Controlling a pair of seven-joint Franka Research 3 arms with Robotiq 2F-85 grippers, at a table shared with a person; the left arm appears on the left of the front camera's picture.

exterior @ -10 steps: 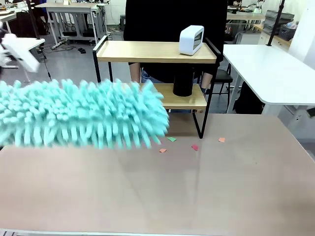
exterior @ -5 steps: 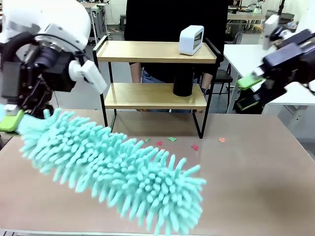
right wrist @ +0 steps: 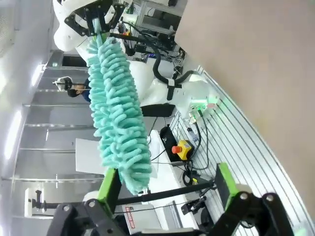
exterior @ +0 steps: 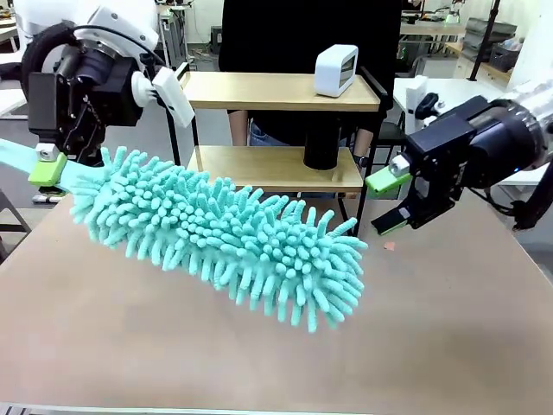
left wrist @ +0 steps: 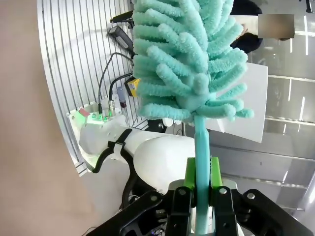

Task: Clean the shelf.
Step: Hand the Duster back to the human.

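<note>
The shelf point(exterior: 268, 91) stands at the table's far side, its two wooden boards in a black frame. A white device point(exterior: 335, 69) sits on the top board, and a black cylinder point(exterior: 321, 147) on the lower one. In front of the shelf, above the table, a fluffy teal duster point(exterior: 225, 233) slants down to the right. My left gripper point(exterior: 47, 164) is shut on its handle point(left wrist: 202, 172), green pads clamping it. To the right of the shelf hangs my right gripper point(exterior: 389, 203), open and empty, its tips point(right wrist: 167, 187) pointing toward the duster point(right wrist: 118, 123).
A person in black point(exterior: 302, 26) stands behind the shelf. A pink paper scrap point(exterior: 389, 245) lies on the beige table point(exterior: 449, 328) under my right gripper. A white table point(exterior: 484, 130) stands at the right.
The duster has moved over the table toward the shelf. My left arm stayed at about the same height. My right gripper came down and inward toward the shelf's right leg.
</note>
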